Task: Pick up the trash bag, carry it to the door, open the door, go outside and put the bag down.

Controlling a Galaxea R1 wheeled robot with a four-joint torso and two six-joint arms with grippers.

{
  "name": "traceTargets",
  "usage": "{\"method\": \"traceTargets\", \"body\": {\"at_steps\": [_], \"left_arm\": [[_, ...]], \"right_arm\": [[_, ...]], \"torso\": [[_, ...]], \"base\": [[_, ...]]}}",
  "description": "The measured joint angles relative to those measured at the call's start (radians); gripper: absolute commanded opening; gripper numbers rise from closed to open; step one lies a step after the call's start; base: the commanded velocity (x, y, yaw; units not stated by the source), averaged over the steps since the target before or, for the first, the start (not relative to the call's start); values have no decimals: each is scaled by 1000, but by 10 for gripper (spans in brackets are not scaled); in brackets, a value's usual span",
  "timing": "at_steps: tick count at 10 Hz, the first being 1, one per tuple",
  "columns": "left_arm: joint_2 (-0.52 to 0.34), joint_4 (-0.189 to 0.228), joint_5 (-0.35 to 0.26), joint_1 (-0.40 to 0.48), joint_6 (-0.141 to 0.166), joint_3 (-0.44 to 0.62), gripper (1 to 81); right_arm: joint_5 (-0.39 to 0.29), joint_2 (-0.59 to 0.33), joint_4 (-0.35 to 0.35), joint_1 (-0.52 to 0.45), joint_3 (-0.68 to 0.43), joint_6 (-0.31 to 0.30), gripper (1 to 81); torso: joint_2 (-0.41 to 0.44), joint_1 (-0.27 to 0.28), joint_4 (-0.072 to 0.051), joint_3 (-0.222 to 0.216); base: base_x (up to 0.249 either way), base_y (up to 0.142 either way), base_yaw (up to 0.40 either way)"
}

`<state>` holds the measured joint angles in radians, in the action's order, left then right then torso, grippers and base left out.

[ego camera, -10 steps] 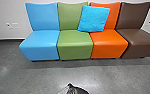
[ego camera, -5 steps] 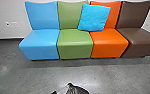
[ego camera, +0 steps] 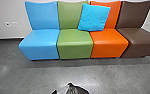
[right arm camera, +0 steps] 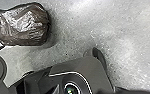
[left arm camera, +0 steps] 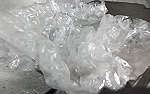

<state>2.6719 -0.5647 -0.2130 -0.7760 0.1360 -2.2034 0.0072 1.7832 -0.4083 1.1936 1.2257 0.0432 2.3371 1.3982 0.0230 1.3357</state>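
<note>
At the bottom edge of the head view, the dark top of the trash bag [ego camera: 76,90] shows. A small dark tip, seemingly part of my left gripper [ego camera: 54,92], is just beside it, with thin clear plastic between them. Crumpled clear plastic [left arm camera: 73,47] spreads large and close in the left wrist view, with darker material behind it. The right wrist view shows the shiny dark bag [right arm camera: 23,25] resting on the floor, a dark piece close to one end of it. Whether anything grips the bag cannot be told.
Joined seats in blue [ego camera: 41,45], green [ego camera: 74,46], orange [ego camera: 108,45] and brown [ego camera: 138,41] stand against the wall [ego camera: 8,12]. A light blue pillow [ego camera: 94,17] leans on the green and orange backrests. Grey floor [ego camera: 36,77] lies in front.
The dark tip beside the bag has come into the head view since the earliest frame. That view has also shifted very slightly. Between half a second ago and now, nothing visibly differs.
</note>
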Motion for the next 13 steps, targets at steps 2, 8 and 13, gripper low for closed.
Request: {"method": "traceTargets", "body": {"at_steps": [2, 8, 13], "left_arm": [[31, -19, 1, 0, 0, -81, 811], [65, -41, 9, 5, 0, -107, 811], [91, -41, 30, 16, -1, -118, 811]], "right_arm": [[0, 0, 0, 0, 0, 0, 811], [1, 13, 0, 0, 1, 0, 811], [-2, -18, -4, -8, -3, 0, 811]], "torso": [[0, 0, 0, 0], [102, 61, 0, 49], [107, 66, 0, 124]], "base": [[0, 0, 0], [0, 0, 0], [0, 0, 0]]}}
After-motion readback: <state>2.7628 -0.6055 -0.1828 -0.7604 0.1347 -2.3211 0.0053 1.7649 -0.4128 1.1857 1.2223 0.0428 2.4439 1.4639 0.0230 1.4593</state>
